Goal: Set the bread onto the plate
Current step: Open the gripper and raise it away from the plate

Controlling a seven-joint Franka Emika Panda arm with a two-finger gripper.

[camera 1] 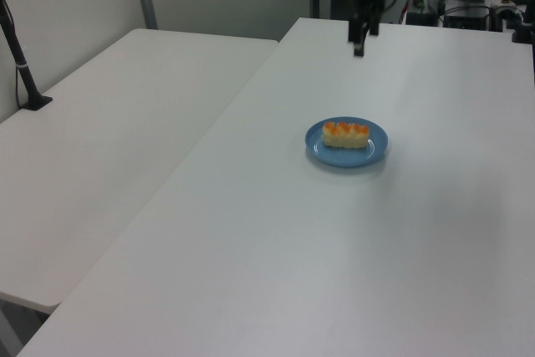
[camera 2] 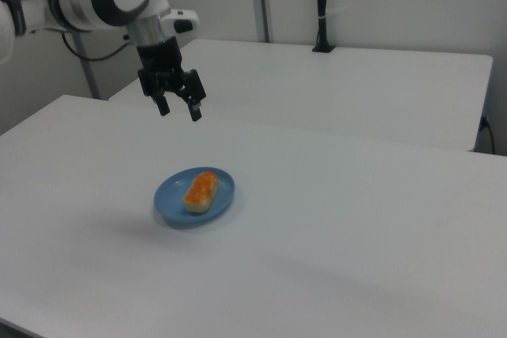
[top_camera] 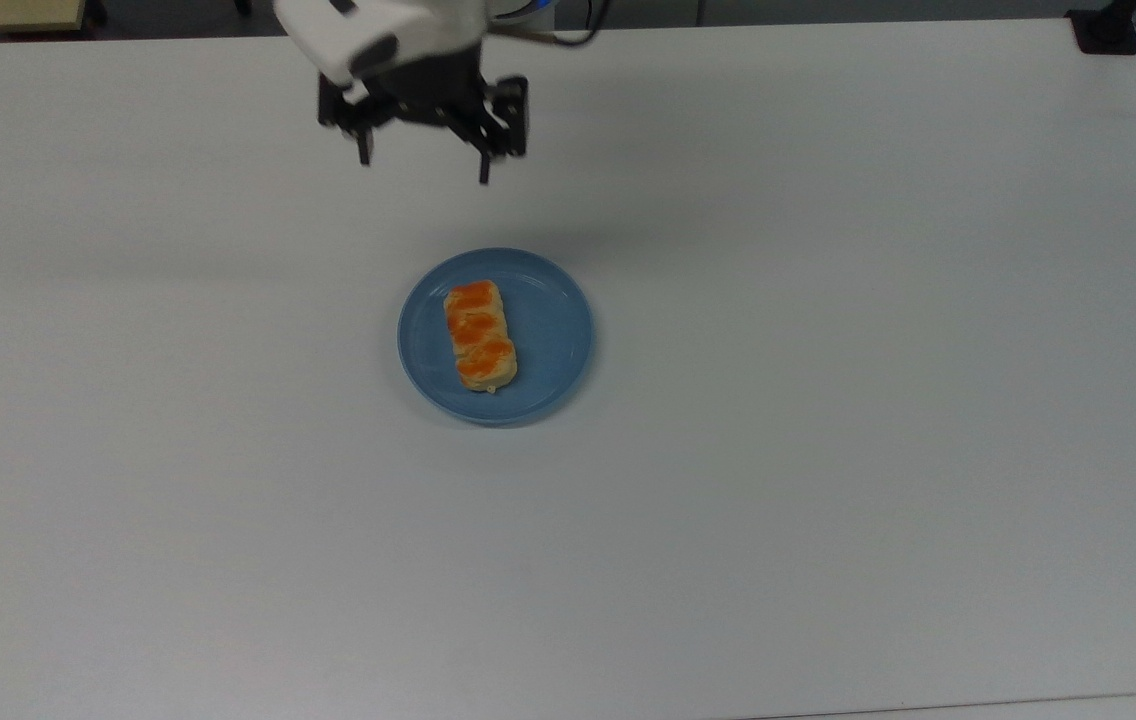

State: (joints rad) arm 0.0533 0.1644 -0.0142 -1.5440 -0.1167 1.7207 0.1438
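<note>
White table (top_camera: 828,450) beside a second table (camera 1: 109,123), bread (top_camera: 480,335) on plate (top_camera: 548,340), gripper (top_camera: 423,168) above, spread wide, empty, arm cropped.

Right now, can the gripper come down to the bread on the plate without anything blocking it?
Probably yes. The gripper hangs open above the table, off to one side of the plate, and the bread lies uncovered on it. Nothing stands between them, so the way down looks free.

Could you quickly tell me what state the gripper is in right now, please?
Gripper: open and empty, raised above the table, clear of the bread lying on the plate.
</note>
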